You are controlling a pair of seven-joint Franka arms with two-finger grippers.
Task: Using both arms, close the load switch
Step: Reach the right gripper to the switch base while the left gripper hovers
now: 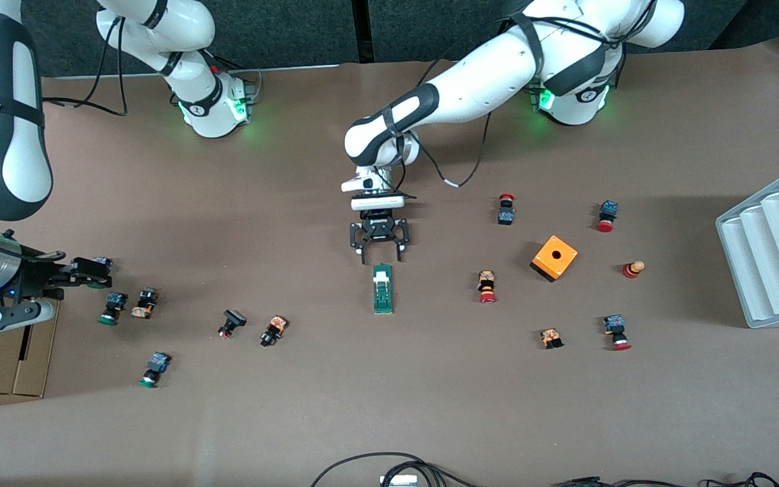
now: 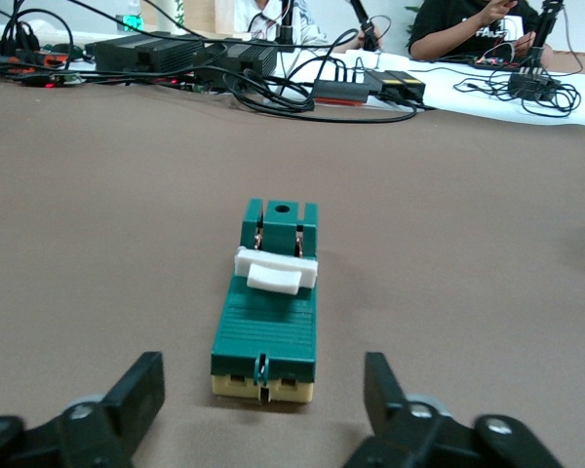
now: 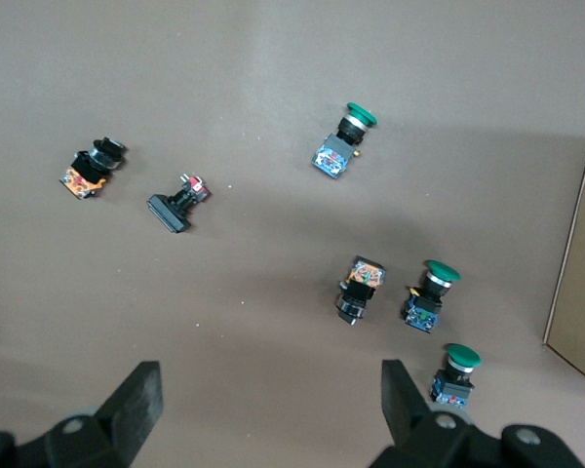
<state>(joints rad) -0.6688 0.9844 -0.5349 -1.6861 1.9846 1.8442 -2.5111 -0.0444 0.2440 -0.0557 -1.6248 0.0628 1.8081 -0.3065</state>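
Load switch lies flat near mid-table, well apart from the orange box, on that box's right-arm side. Long axis runs toward and away from the front camera. In the left wrist view its cream-edged end faces the left gripper; the white lever sits across the body toward the other end.

Handling, judged: small rigid plastic block, light, likely to skid on the smooth table cover if pushed without bracing. Best hold: the long green side walls at the near end, leaving the lever free.

Left gripper low, just at the switch's end, jaws spread wider than the body, gripping nothing.

Right gripper waits well apart, over the push buttons at the right arm's end, jaws spread, empty.
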